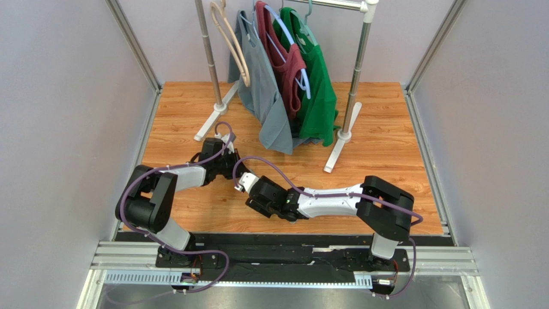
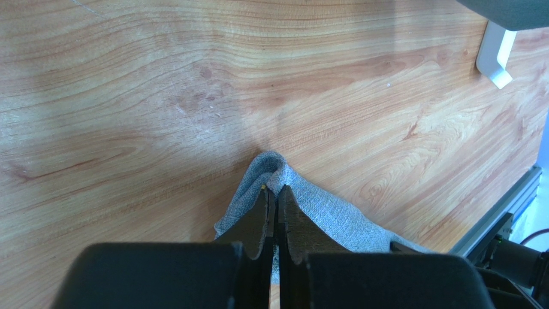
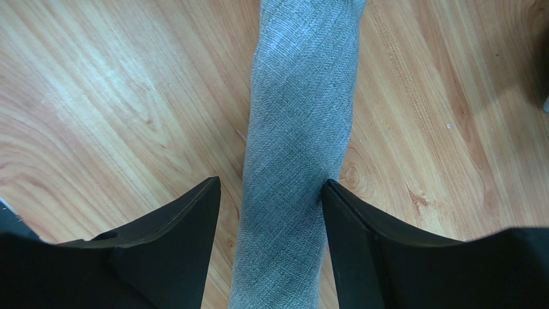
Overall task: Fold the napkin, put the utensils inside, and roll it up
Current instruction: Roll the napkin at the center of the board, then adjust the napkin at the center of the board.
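Two grippers share the rolled napkin [image 3: 299, 96] lying on the wooden table [image 3: 116, 96]: the left gripper [image 2: 275, 190] is clenched on one end, probably to anchor it, while the right gripper [image 3: 270, 183] straddles it with jaws released (its inside is hidden).

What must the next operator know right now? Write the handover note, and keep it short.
Left gripper: shut on one end of the napkin.
Right gripper: open, astride the napkin.
Napkin: rolled into a tube, lying on the table.
Fork: not in view; it may be inside the roll.
Done: folding and rolling, by the look of it.
Left: check that the roll holds, release, withdraw both arms.
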Controlling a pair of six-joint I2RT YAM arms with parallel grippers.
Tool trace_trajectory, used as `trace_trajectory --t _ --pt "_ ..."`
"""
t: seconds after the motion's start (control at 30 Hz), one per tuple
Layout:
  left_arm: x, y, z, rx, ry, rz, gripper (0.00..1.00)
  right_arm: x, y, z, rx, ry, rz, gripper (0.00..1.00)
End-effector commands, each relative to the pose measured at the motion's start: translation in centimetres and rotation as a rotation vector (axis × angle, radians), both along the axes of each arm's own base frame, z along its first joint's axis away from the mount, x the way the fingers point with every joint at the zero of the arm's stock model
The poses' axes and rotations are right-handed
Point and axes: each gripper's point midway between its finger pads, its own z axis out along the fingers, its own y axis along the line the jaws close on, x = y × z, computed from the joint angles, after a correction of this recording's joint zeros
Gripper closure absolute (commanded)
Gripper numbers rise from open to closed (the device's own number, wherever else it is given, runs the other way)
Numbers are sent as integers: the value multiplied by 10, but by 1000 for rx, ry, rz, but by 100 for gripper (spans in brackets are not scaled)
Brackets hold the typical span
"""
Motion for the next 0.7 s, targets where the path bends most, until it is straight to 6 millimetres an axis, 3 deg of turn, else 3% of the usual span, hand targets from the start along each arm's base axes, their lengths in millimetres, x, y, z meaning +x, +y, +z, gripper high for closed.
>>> trace_trajectory --t 0.0,0.17,0.27,0.4,0.47,0.5,0.67 --pt "4 -2 5 0 -10 -25 100 7 -9 -8 -40 -40 -32 39" --pt "5 -7 15 -38 -22 -33 99 7 -17 -27 -39 45 -87 48" --pt "6 -10 26 -71 -48 -26 91 5 -18 -32 -14 100 -104 50" --pt "11 -7 46 -75 -95 8 56 -4 -18 -39 39 218 -104 57" --pt "12 0 51 -52 -101 50 49 -1 -18 -39 84 258 -116 60" --pt "13 2 63 -55 -132 64 45 -7 -17 -41 113 309 -113 60" --pt "13 27 97 -8 -212 179 39 -3 -10 -34 226 394 -114 63"
